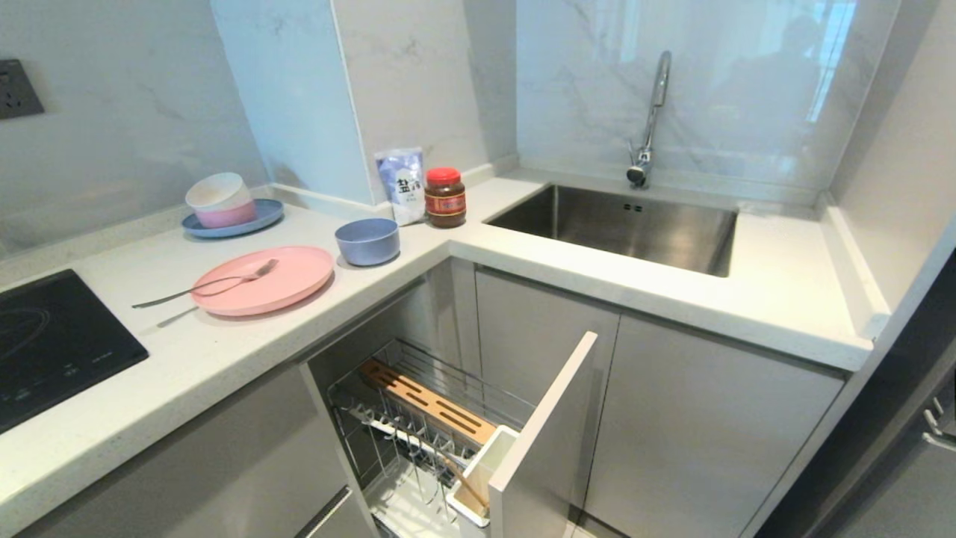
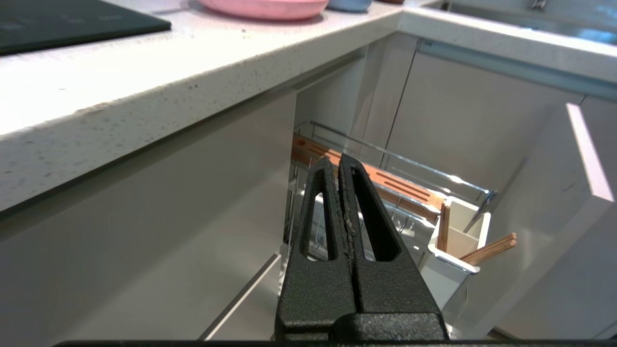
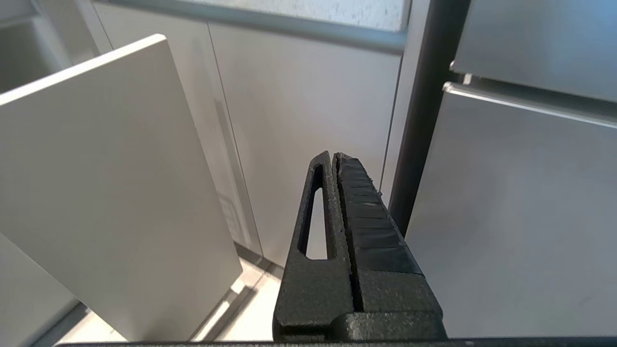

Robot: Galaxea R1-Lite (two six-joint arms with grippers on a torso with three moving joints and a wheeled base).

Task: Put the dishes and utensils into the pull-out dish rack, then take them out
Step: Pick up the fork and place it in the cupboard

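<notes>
On the counter lies the large pink plate [image 1: 287, 288] with a silver fork [image 1: 216, 282] across it; the blue-grey bowl [image 1: 367, 240] stands just to the right of it. Below, the pull-out dish rack [image 1: 388, 407] is drawn out, showing its wooden bar [image 1: 429, 403], white cutlery box [image 1: 485, 463] and grey front panel [image 1: 545, 433]. Wooden chopsticks [image 2: 489, 249] lean in the box, next to a silver handle [image 2: 479, 209]. My left gripper [image 2: 337, 159] is shut and empty, low beside the counter front, pointing at the rack. My right gripper [image 3: 333, 155] is shut and empty, facing a cabinet door. Neither arm shows in the head view.
White and pink bowls are stacked on a smaller blue plate [image 1: 254, 219] at the back left. A salt bag [image 1: 401, 183] and a red-lidded jar [image 1: 445, 196] stand in the corner. The sink [image 1: 627, 224] with its faucet [image 1: 650, 119] is right, a black hob [image 1: 52, 336] left.
</notes>
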